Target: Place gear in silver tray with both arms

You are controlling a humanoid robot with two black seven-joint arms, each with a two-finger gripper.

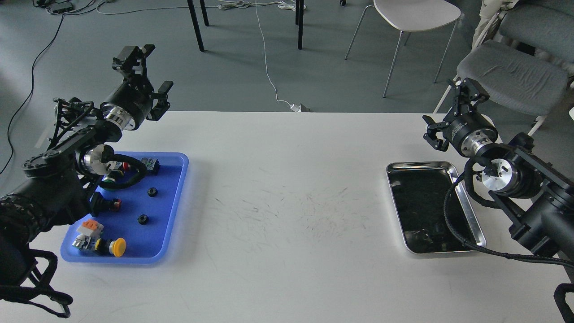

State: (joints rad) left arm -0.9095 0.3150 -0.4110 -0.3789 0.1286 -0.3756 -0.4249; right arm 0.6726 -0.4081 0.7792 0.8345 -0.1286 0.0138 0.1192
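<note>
The job has not really begun. Two small black gears (152,192) sit in the blue tray (177,211) on the left side of the table (287,202). One is near the middle of that tray and the other (142,219) is a bit closer to me. Around them lie other parts: a yellow button (118,246), a white and orange block (89,228), and some small switches. The silver tray (421,167) is far away on the right side of the table. Its dark shiny floor looks bare, but there are dark marks near its front end and I cannot tell if they are things or just reflections. My left gripper (150,67) is up in the air past the far corner of the blue tray. Its two fingers are wide apart and hold nothing. My right gripper (450,114) is up near the far right edge of the table, just past the silver tray. Its fingers are apart too and hold nothing. So no gear is picked up yet. What is left, I think, is almost all of it: the left arm must go down and grab a gear, bring it toward the middle, the right arm must take it, and then drop it in the silver tray.
</note>
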